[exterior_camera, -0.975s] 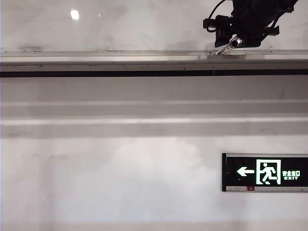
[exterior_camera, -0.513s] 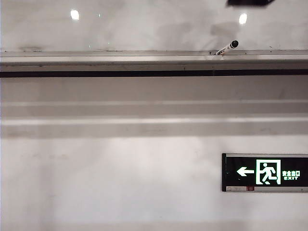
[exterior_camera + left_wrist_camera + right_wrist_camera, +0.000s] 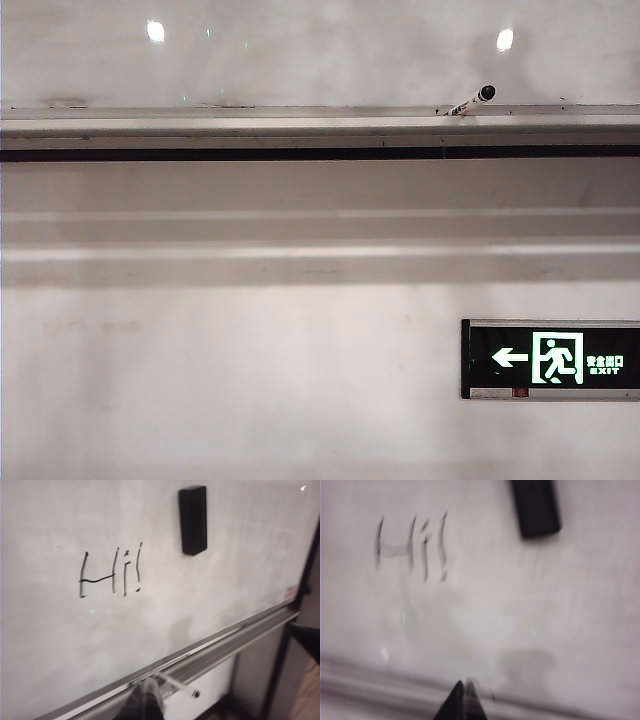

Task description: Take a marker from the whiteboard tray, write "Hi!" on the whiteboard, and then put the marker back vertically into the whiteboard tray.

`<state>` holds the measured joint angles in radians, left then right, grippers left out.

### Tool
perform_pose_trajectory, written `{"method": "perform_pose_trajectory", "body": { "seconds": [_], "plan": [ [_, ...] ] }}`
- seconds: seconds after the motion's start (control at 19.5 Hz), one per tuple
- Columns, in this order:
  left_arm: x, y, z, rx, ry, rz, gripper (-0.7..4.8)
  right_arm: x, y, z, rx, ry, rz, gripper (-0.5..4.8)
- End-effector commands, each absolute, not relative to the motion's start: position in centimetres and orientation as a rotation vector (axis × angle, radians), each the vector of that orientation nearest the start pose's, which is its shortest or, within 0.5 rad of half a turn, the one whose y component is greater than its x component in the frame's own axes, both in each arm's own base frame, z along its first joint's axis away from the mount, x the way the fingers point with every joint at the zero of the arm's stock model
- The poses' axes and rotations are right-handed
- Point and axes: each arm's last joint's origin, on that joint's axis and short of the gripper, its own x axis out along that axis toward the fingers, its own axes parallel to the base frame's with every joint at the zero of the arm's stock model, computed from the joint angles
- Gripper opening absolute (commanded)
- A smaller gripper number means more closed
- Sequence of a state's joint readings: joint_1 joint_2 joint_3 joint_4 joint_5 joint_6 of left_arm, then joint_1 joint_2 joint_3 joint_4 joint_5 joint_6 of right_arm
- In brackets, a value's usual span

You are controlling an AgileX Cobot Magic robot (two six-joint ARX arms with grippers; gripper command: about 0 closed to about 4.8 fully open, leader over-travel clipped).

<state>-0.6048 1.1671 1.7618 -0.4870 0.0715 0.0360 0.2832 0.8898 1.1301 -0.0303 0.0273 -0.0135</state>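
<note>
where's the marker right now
In the exterior view the marker leans tilted in the whiteboard tray toward the right, against the whiteboard, with no pincer on it.

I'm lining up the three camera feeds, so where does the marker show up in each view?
Exterior view: the marker leans on the whiteboard tray, upper right.
Left wrist view: the marker lies on the tray, beside the left gripper.
Right wrist view: not discernible; blurred, only the right gripper.
Shared landmark: the tray.
</note>
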Motion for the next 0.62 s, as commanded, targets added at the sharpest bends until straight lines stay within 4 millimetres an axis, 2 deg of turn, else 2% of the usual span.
{"method": "perform_pose_trajectory", "body": {
  "seconds": [0.05,0.31,0.51,0.62],
  "plan": [
    [13.0,-10.0,53.1,0.022,-0.119,-0.626,-0.06,13.4,3.8,41.6,-0.039,-0.178,0.251,-0.01],
    [9.9,-9.1,47.7,0.056,-0.129,-0.645,-0.06,9.5,2.5,34.8,-0.031,-0.175,0.192,-0.01],
    [8.6,-7.9,42.5,0.077,-0.081,-0.609,-0.06,8.1,2.1,30.7,-0.026,-0.155,0.176,0.05],
    [7.8,-7.1,40.2,0.080,-0.078,-0.610,-0.06,7.7,1.8,29.1,-0.027,-0.139,0.144,0.44]
  ]
}}
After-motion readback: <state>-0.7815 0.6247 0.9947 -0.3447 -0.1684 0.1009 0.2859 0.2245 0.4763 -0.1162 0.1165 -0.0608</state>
